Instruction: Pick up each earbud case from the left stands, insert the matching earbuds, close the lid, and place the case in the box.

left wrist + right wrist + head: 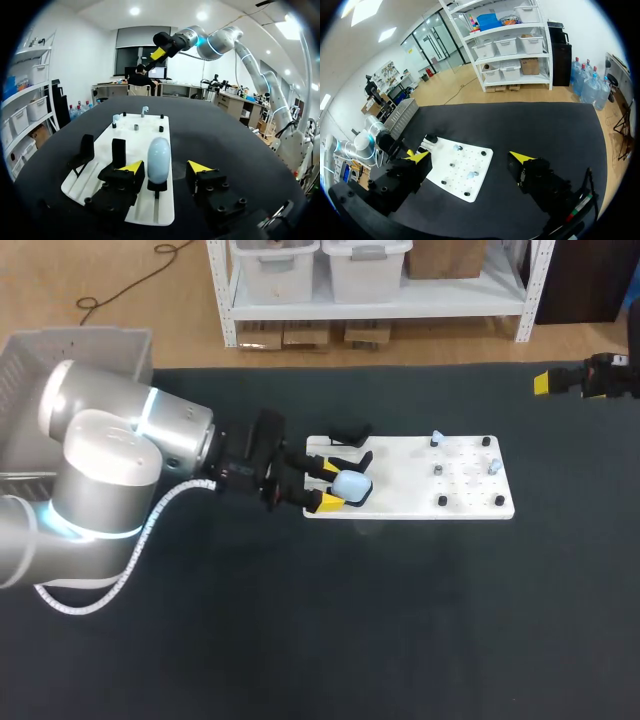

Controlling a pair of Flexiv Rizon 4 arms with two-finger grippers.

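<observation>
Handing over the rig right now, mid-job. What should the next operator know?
Left gripper: open, fingers either side of the pale blue case, which sits closed on its stand at the white board's end; not gripped yet.
Right gripper: open, empty, raised away from the board.
Two earbuds stand on the board's other end. The two other stands are empty.
Grey box: contents not visible.
Done: nothing I can confirm. Left: grip case, insert earbuds, close lid, box it.

Wide black matte table (420,620), flat and bare-surfaced, softly lit from above
</observation>
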